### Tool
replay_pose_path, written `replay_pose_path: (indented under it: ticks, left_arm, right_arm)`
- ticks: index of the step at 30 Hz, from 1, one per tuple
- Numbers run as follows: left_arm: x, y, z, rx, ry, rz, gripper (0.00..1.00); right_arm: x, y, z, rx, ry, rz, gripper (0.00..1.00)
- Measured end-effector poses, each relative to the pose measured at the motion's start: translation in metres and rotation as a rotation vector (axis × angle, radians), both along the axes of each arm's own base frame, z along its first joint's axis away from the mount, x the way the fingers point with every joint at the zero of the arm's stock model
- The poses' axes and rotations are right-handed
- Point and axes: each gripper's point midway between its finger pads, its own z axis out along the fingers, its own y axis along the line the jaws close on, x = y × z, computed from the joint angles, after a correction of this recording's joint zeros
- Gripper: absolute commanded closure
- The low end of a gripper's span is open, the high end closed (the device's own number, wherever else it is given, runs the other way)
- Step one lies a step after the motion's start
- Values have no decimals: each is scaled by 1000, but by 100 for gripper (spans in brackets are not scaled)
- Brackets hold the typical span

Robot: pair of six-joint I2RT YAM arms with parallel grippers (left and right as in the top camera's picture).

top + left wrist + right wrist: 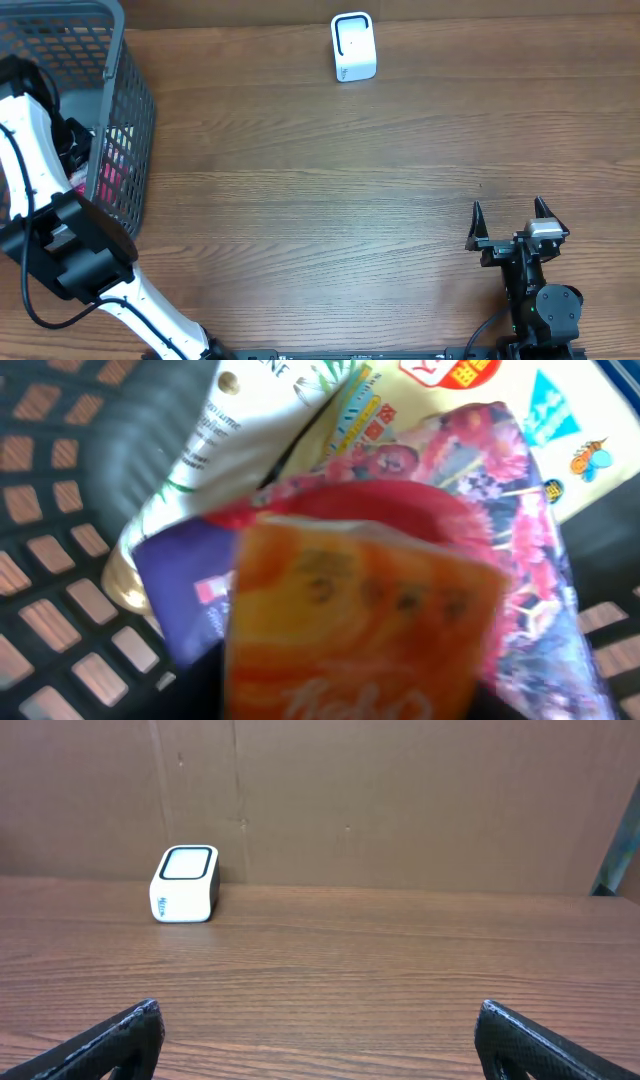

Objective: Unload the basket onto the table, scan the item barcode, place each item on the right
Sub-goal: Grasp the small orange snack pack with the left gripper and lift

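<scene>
Orange snack packet with blurred pale lettering (350, 630) fills the middle of the left wrist view, lying on top of the goods in the grey plastic mesh basket (135, 110). The basket stands at the far left edge of the brown wood-grain table (330, 200).

Under and behind the packet is a pink floral pouch (500, 490). A white tube with green leaf print (250, 420) lies to the upper left, a purple flat pack (185, 590) to the left, and a white and yellow printed bag (560, 430) at the upper right.

The left gripper (78, 148) is down inside the basket at the end of the white arm. Its fingers do not show in any view, so I cannot tell whether they are apart or gripping the packet.

The small white box scanner with a dark-rimmed window (353, 47) sits at the far edge of the table, well apart from the basket.

The right gripper (508, 206) is held up off the table at the near right with its black fingers spread wide and nothing between them. It faces the scanner (185, 883) across bare wood.
</scene>
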Motion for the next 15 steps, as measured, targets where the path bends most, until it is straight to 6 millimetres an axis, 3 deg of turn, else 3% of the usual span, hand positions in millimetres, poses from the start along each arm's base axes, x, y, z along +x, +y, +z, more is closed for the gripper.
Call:
replay_pose_path:
  ticks: [2, 9, 12, 15]
  left_arm:
    - [-2, 3, 0, 0, 2, -2, 96]
    - [-5, 4, 11, -2, 6, -12, 96]
    - [1, 4, 33, 4, -42, -14, 96]
    - [14, 3, 70, 17, -145, -22, 96]
  right_arm:
    - [0, 0, 0, 0, 0, 0, 0]
    - [0, 0, 0, 0, 0, 0, 0]
    - [0, 0, 0, 0, 0, 0, 0]
    - [0, 0, 0, 0, 0, 0, 0]
